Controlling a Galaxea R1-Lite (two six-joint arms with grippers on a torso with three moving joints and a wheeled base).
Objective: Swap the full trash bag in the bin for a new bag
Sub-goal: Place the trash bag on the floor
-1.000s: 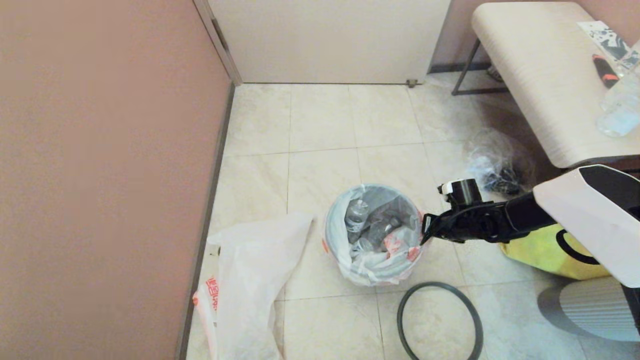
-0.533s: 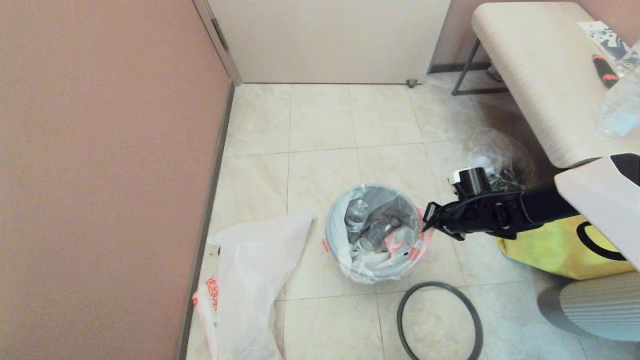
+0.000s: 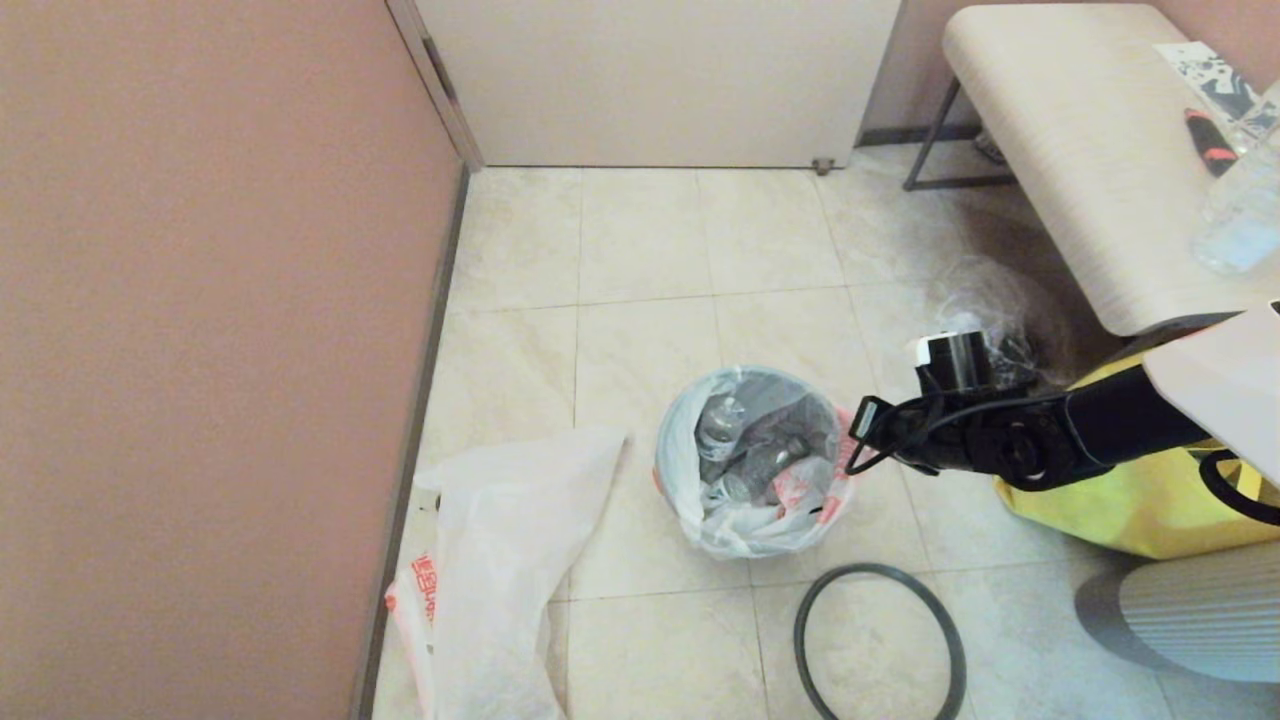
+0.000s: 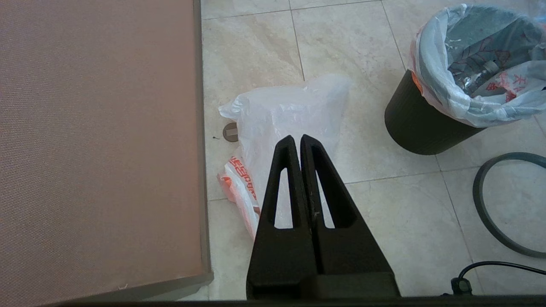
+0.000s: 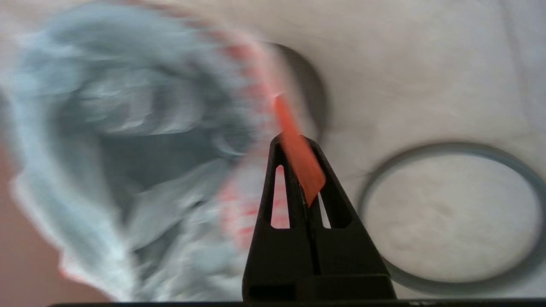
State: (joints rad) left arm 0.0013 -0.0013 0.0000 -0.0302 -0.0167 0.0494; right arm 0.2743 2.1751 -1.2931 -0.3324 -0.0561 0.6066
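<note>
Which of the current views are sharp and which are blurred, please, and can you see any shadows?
Head view: sharp; a soft shadow lies on the floor under the bench. Left wrist view: sharp, the new bag and bin crisp. Right wrist view: motion-smeared across the full trash bag and the hoop; only the right gripper reads clearly.

- The beige tiled floor [image 3: 640, 240] carries everything.
- The bin [image 4: 420, 132] stands on it, with the full trash bag [image 3: 755, 470] inside.
- The new bag [image 3: 500, 560] lies flat near the wall.
- The dark-grey hoop [image 3: 880, 645] lies just beside the bin.
- A yellow tote [image 3: 1110, 505] and a clear bag [image 3: 990, 310] sit near the bench [image 3: 1080, 160].
</note>
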